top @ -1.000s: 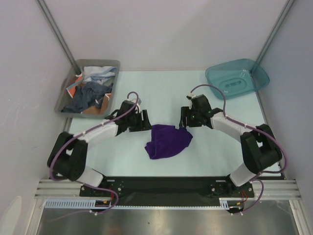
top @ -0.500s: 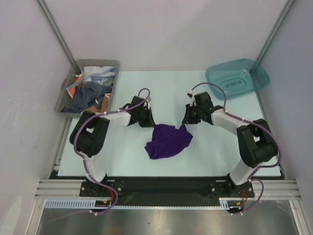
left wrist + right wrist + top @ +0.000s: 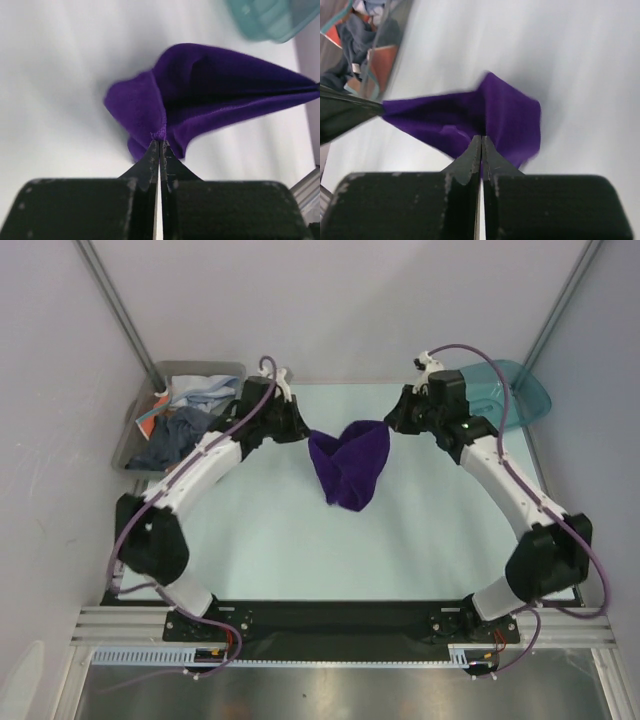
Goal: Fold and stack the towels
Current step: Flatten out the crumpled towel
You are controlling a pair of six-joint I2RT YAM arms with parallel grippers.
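The purple towel (image 3: 349, 465) hangs to the right of the grey bin (image 3: 205, 366), above the surface (image 3: 300, 550), strung between the 2 arms. The left jaws are closed tight on the corner nearer the bin. In the left wrist view their tips meet with only a fold of purple cloth pinched between them. The right jaws are closed the same way on the corner farther from the bin. The top edge sags in a V between the 2 grips and the rest droops in a bunch. I cannot tell whether its lower end touches the surface. Inside the bin lie 3 more towels in a heap: a grey-blue one (image 3: 175, 435), a pale one (image 3: 200, 390) and an orange-red one (image 3: 150, 418). The teal bin (image 3: 518, 385) sits well apart from the grey bin, beyond the towel.
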